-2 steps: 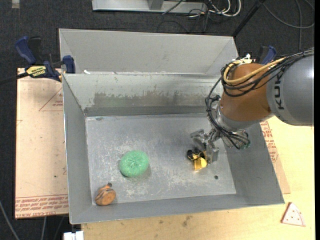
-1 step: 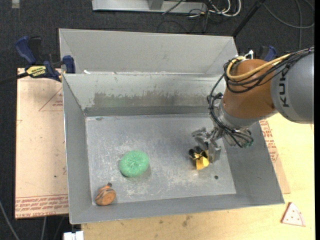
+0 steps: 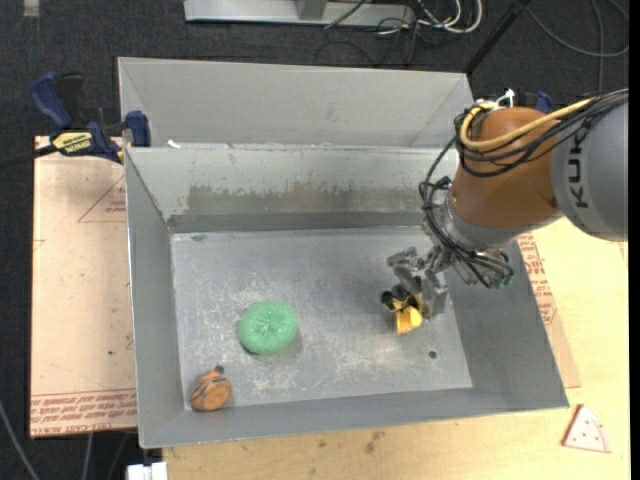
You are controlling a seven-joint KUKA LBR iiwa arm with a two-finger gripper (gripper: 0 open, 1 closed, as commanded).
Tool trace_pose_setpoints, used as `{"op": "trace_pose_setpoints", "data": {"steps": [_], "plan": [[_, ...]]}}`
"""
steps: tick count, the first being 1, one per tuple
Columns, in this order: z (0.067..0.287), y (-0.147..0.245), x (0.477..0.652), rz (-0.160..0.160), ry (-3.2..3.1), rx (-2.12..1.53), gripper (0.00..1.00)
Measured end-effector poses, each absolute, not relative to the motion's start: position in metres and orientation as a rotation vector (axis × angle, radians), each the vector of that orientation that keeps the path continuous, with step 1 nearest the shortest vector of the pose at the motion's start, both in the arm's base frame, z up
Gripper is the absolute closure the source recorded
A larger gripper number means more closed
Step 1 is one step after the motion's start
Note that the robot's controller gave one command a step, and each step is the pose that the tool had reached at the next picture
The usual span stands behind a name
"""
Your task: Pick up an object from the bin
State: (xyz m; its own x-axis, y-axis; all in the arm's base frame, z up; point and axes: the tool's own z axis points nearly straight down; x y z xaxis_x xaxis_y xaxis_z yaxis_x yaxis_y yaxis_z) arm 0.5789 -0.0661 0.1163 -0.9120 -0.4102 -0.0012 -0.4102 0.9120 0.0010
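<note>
- Gripper [image 3: 418, 286] sat low over bin floor [image 3: 330, 268], well right of green scrub pad [image 3: 268, 328].
- Small yellow-and-black thing [image 3: 405, 314] lay right at gripper's tip; judged the likely pick.
- Gripper spread or pinching: could not tell.
- Pad was round, fuzzy, soft-looking.
- Yellow-and-black thing was blocky, looked like hard plastic.
- Brown rounded lump [image 3: 210, 391] lay near pad, below-left, apart.
- Floor was grey scuffed metal.

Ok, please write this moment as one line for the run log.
hand: low in bin, right side | at it: yellow-black thing | hold: cannot tell | left part: green pad, brown thing
</note>
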Motion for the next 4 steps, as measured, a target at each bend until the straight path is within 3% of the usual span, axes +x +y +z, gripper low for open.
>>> {"op": "trace_pose_setpoints", "data": {"steps": [4], "plan": [[0.160,-0.065,0.580,-0.001,3.068,-0.655,1.00]]}}
